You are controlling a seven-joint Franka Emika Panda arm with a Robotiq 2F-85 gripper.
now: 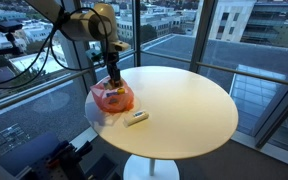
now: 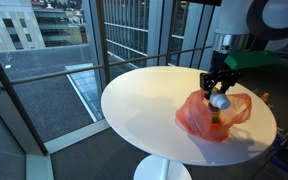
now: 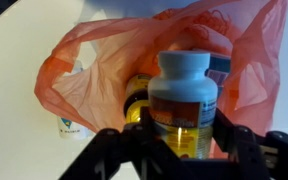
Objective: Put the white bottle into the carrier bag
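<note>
- I saw the pincer point(image 3: 184, 146) clamped on the white bottle point(image 3: 184, 92), with a dark finger point(image 3: 117, 152) on each side of the bottle's lower body in the wrist view.
- The bottle lay on its side in the grip. It had a white cap at one end, a dark reddish-brown label next to it, and a yellowish band further along between the fingers.
- In an exterior view the pincer point(image 2: 217, 90) pointed straight down with the bottle's white cap point(image 2: 220, 101) showing just under it, right at the mouth of the carrier bag point(image 2: 200, 120).
- I could not tell whether the bottle's base already touched anything inside the bag.
- The bag was thin, translucent orange plastic. In the wrist view its crumpled walls point(image 3: 84, 65) spread around and behind the bottle, and a second, yellowish item point(image 3: 136, 100) lay inside just beside it.
- I could not make out what that item was.
- In an exterior view the bag point(image 1: 112, 98) sat near the edge of the round, cream worktop point(image 1: 189, 100), directly under the pincer point(image 1: 112, 76).
- A small white object point(image 1: 136, 118) lay flat on the worktop just beside the bag, apart from it. It was too small for me to identify.
- The arm point(image 1: 89, 24) reached in from above the worktop's edge.
- Tall windows surrounded the worktop point(image 2: 144, 100), with buildings visible outside.
</note>
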